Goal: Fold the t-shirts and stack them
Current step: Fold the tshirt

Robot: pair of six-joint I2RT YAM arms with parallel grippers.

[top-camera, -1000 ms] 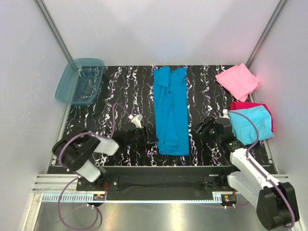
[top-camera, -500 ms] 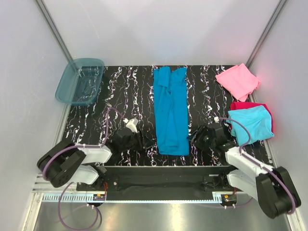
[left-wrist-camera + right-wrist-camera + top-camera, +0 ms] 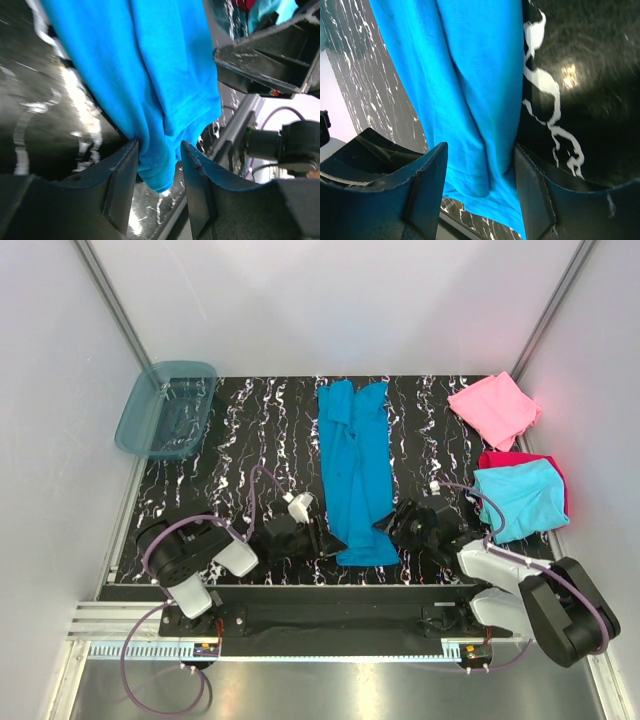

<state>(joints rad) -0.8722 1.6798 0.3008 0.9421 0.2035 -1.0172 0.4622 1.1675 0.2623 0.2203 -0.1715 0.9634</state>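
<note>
Left hand [image 3: 159,145] and right hand [image 3: 480,147] — both half open — astride near corners of the teal-blue t-shirt [image 3: 357,470] (one apiece)

The magenta-red shirt [image 3: 498,458] is mostly hidden under the cyan shirt [image 3: 520,498] — only its edges show. Both wrist views cut the teal-blue shirt [image 3: 145,75] off at the top. From above, the tips of the left gripper [image 3: 324,539] and right gripper [image 3: 386,526] can be made out.

We saw a teal-blue t-shirt [image 3: 358,475] stretched lengthwise mid-table; at right, a pink square [image 3: 493,407] and a cyan square [image 3: 520,498] atop a magenta-red square [image 3: 498,457].
</note>
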